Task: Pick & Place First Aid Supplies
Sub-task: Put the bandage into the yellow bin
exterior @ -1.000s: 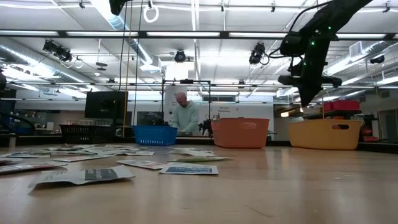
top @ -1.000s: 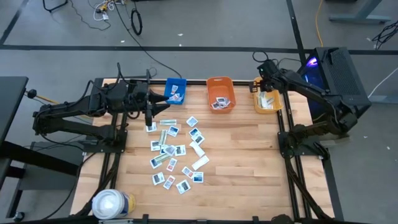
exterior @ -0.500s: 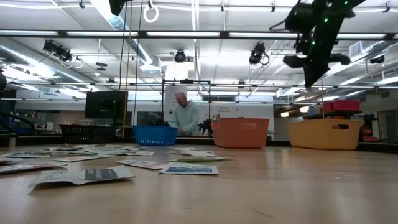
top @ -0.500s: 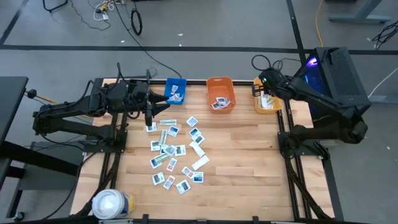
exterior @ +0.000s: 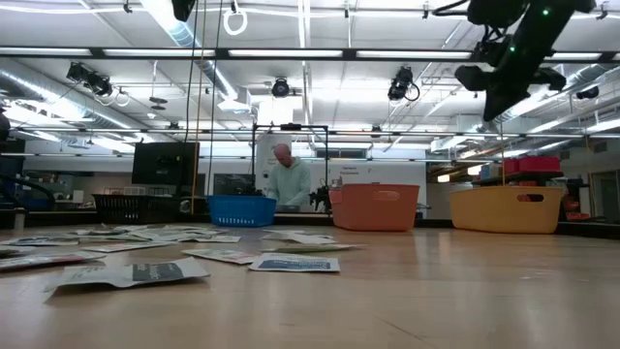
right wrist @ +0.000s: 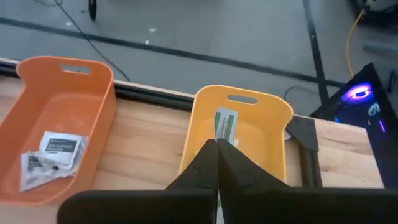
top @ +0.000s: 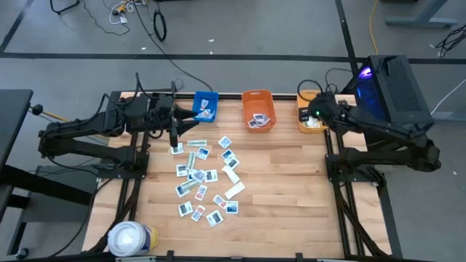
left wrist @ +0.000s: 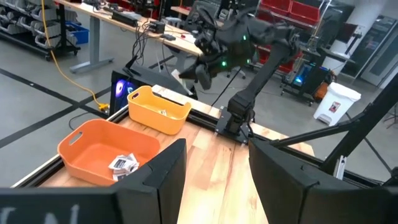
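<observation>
At the bottom left of the high view, nearest the front edge of the wooden tabletop (top: 284, 204), a large white roll (top: 131, 239) with a yellow and blue band stands well apart from everything else. Farther in, slightly left of the picture's centre, the loose first aid packets (top: 206, 178) lie scattered flat on the wood, white with blue or red print, with a few longer pale strips among them. In the low view the same packets lie flat across the lower left of the frame.

Above the upper end of that scatter, left of centre in the high view, the left pincer (top: 175, 138) hangs over the topmost packets with its fingers parted; in the left wrist view the two dark fingers stand clearly apart with bare wood between them and nothing held.

Along the back edge, at the top of the high view, three bins stand in a row. The blue bin (top: 204, 105) sits left of centre with a few packets inside. The orange bin (top: 258, 109) sits at centre and holds a small cluster of packets at one end. The yellow bin (top: 312, 118) sits right of centre, with a pale greenish strip (right wrist: 225, 126) lying inside it.

The right pincer (top: 314, 115) hovers above the yellow bin, raised high at the upper right of the low view. Its fingers are pressed together with a pale packet between them.

Beyond the tabletop, at the centre of the low view, a person (exterior: 287, 180) stands behind the blue bin.
</observation>
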